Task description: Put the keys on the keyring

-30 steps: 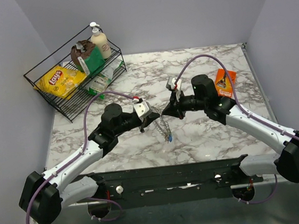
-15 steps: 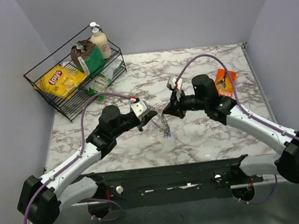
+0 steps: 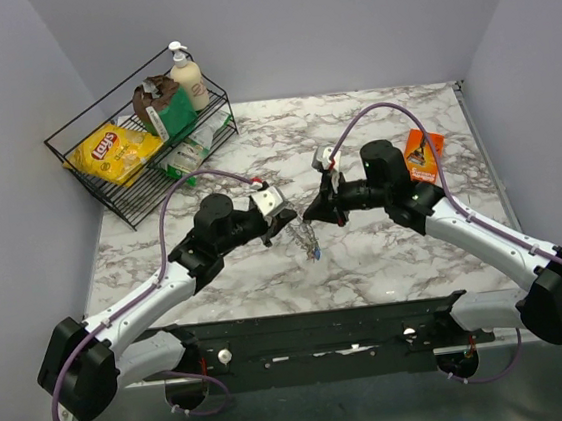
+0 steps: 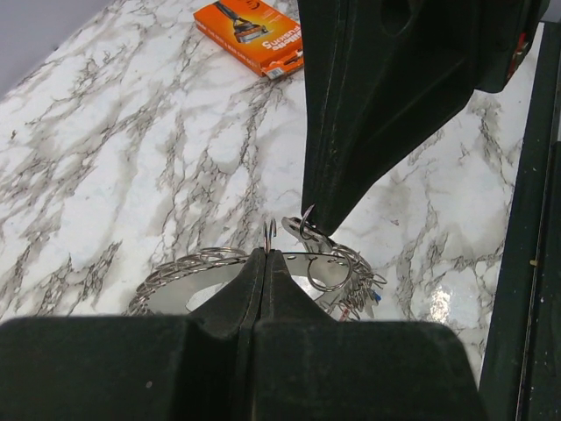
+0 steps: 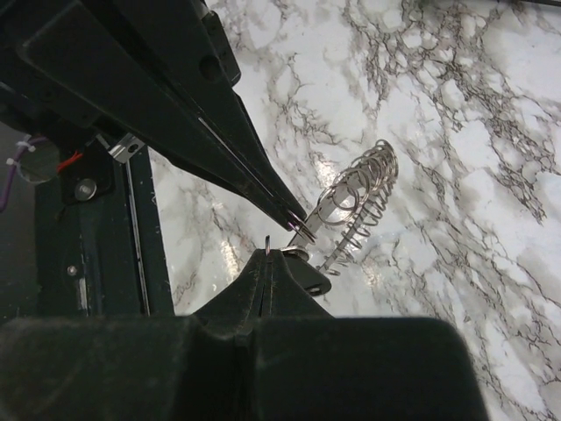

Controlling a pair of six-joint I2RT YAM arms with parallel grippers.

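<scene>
The grey toothed keyring (image 3: 308, 234) hangs between both grippers above the marble table. My left gripper (image 3: 288, 220) is shut on its thin rim (image 4: 268, 235); the flat ring (image 4: 202, 267) spreads below my fingertips. A blue key (image 3: 316, 256) dangles from its low end, and blue and red heads (image 4: 372, 300) show among small rings. My right gripper (image 3: 309, 211) is shut on a small split ring (image 5: 267, 246), with a black key head (image 5: 308, 277) beside the tips. The keyring (image 5: 358, 203) and the left fingertips (image 5: 301, 229) sit just beyond it.
An orange box (image 3: 423, 153) lies on the table behind the right arm and also shows in the left wrist view (image 4: 252, 32). A black wire basket (image 3: 109, 183) with a chip bag, a bottle and packets stands at the back left. The black base rail (image 3: 314, 333) runs along the near edge.
My left gripper has shifted slightly and turned a little, still holding the keyring. The right gripper has barely moved. The ring and keys still hang between the two.
</scene>
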